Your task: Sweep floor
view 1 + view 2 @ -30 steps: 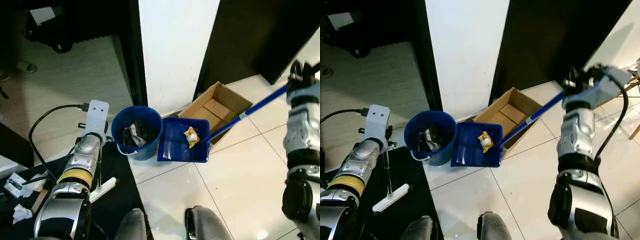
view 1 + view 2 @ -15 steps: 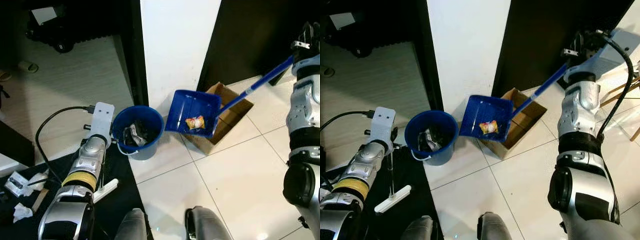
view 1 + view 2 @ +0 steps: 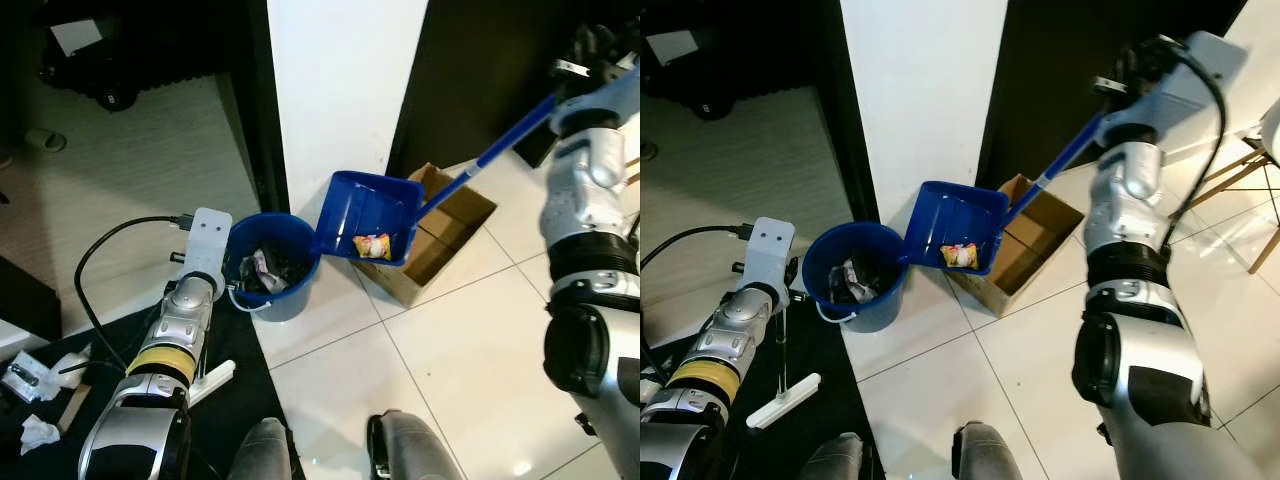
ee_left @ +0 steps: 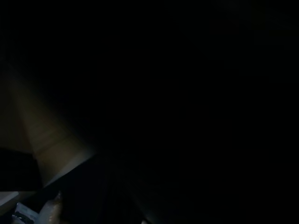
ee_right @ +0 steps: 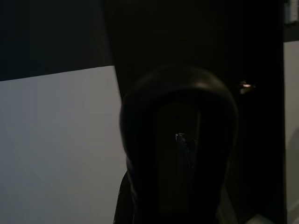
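A blue dustpan hangs in the air, tilted, its lower left corner over the rim of the blue bucket. A yellow wrapper lies against the pan's lower edge. The pan's long blue handle rises to the upper right, where my right gripper is shut on it. Dark trash lies in the bucket. On the left, my left gripper is shut on a thin broom stick whose white head rests on the dark floor. The left wrist view is nearly black.
An open cardboard box sits on the white tiles just behind the dustpan, beside a white pillar. A black cable loops by my left arm. Paper scraps lie at the lower left. My feet stand on the tiles.
The right arm lifted the dustpan off the floor and swung it left, up to the bucket's rim. The wrapper slid to the pan's low edge. The left arm barely moved.
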Controlling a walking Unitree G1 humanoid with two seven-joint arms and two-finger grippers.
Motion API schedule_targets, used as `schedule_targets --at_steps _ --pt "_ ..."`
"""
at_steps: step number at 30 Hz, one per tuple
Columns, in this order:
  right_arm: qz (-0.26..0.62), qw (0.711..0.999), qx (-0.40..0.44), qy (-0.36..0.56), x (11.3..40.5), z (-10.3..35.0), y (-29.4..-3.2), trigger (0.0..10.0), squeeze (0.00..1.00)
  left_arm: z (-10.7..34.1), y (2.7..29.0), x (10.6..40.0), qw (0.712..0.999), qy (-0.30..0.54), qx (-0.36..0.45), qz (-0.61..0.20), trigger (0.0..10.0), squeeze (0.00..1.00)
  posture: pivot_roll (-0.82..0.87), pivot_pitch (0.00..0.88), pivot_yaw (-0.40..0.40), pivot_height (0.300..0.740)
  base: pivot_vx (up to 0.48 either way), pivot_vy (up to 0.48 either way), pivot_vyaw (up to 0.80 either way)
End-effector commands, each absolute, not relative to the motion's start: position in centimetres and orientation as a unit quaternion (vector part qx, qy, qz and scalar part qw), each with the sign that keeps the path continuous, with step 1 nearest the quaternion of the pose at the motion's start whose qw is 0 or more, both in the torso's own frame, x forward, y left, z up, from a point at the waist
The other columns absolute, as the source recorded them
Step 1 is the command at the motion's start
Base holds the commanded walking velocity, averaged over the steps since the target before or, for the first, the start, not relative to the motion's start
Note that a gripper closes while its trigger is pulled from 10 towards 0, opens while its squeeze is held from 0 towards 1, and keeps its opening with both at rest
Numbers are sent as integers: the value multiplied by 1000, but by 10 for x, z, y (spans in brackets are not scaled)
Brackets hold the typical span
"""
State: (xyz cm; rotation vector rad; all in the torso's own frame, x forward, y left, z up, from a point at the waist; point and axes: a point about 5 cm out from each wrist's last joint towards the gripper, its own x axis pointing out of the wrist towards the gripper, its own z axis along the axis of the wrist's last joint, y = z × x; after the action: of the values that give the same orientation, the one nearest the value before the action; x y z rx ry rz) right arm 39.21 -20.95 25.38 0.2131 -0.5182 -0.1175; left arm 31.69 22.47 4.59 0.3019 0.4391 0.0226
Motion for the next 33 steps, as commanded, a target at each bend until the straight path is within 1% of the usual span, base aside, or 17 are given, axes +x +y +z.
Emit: schedule_targets --at_steps 1,3,6,10,12,13,14,15,17,18,19,20,21,22,28,31,33 --pt "-49 937 125 -321 391 282 -195 1451 0 41 216 313 966 219 136 0 10000 0 -10 57 -85 740 0 0 0" --pt "-34 937 125 -325 393 284 -179 2157 0 40 215 312 967 216 138 -1 10000 0 -11 59 -91 740 0 0 0" --pt "-27 936 127 -328 394 286 -172 2196 0 40 215 312 967 214 138 -1 10000 0 -11 58 -93 740 0 0 0" --pt "13 924 129 -359 391 297 -135 2118 0 38 215 309 967 214 135 1 10000 0 -15 61 -106 740 0 0 0" --pt "20 922 129 -365 390 299 -128 2118 0 38 215 308 968 214 135 1 10000 0 -17 61 -110 740 0 0 0" --pt "25 920 127 -369 389 301 -122 2627 0 38 215 308 968 213 134 2 10000 0 -17 61 -110 740 0 0 0" --pt "28 919 126 -372 388 302 -116 3608 0 38 214 308 968 213 133 2 10000 0 -19 62 -114 740 0 0 0" --pt "28 919 126 -372 388 302 -116 3608 0 38 214 308 968 213 133 2 10000 0 -19 62 -114 740 0 0 0" --pt "50 916 123 -378 385 304 -91 5490 0 36 211 305 968 213 129 1 10000 0 -22 66 -122 740 0 0 0" --pt "50 916 123 -378 385 304 -91 5490 0 36 211 305 968 213 129 1 10000 0 -22 66 -122 740 0 0 0" --pt "54 916 123 -379 384 304 -87 7843 0 35 211 305 968 214 129 0 10000 0 -22 66 -122 740 0 0 0" --pt "75 915 127 -376 380 301 -71 10000 0 34 210 303 968 215 127 0 10000 0 -23 70 -129 740 0 0 0" --pt "75 915 127 -376 380 301 -71 10000 0 34 210 303 968 215 127 0 10000 0 -23 70 -129 740 0 0 0" --pt "89 915 132 -371 378 298 -61 10000 0 32 208 301 968 218 125 -2 10000 0 -22 71 -131 740 0 0 0" --pt "81 922 148 -349 378 289 -59 10000 0 31 208 299 967 221 123 -4 10000 0 -18 72 -135 740 0 0 0" --pt "29 937 158 -311 383 268 -83 10000 0 29 210 296 966 227 122 -1 10000 0 -13 73 -131 740 0 0 0" --pt "-7 941 156 -302 385 259 -108 9961 0 28 213 296 965 229 126 1 10000 0 -14 74 -123 740 0 0 0"
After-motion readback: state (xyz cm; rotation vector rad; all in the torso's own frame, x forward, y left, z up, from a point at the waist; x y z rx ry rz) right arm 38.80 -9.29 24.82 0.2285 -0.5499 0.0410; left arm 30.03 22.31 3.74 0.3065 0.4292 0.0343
